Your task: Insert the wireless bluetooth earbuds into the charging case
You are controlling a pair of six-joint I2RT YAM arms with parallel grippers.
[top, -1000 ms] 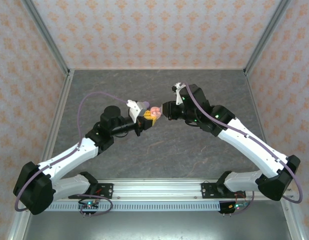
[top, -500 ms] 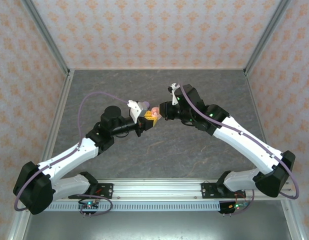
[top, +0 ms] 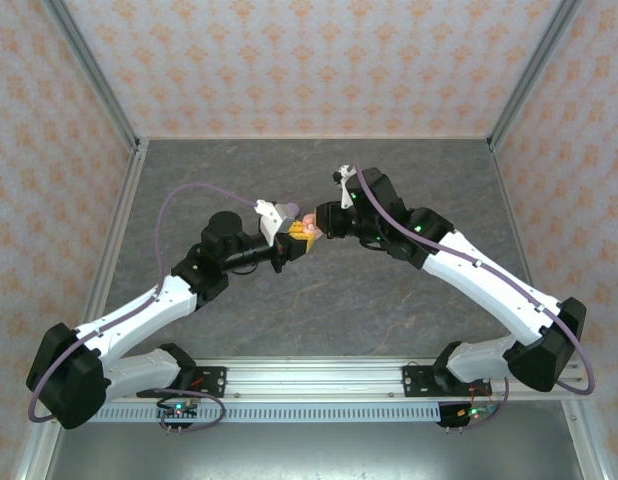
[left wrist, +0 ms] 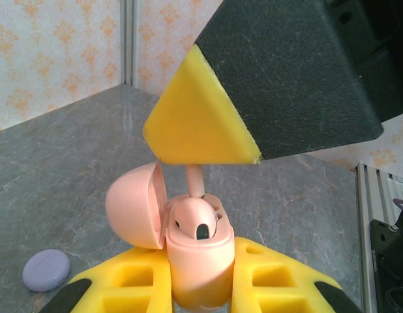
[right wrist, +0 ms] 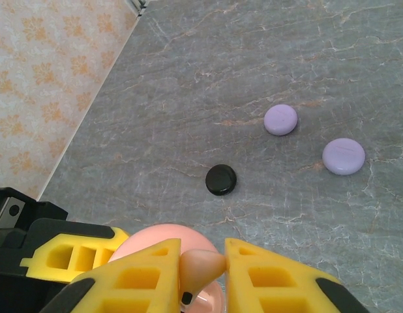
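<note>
At the case (left wrist: 198,264), pink earbud (left wrist: 195,181) (stem down, upright)

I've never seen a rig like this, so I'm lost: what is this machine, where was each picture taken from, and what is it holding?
It is a robot: a left arm and a right arm bolted at the near edge of a table, each ending in a two-finger gripper. The wide picture looks down from above and behind them. The other two come from cameras on the wrists, so the yellow shapes at the bottom are that arm's own fingers. The left gripper is shut on an open pink case. The right gripper is shut on a pink earbud, stem down, right over the case. On the table lie two lilac discs and a black disc.
</note>
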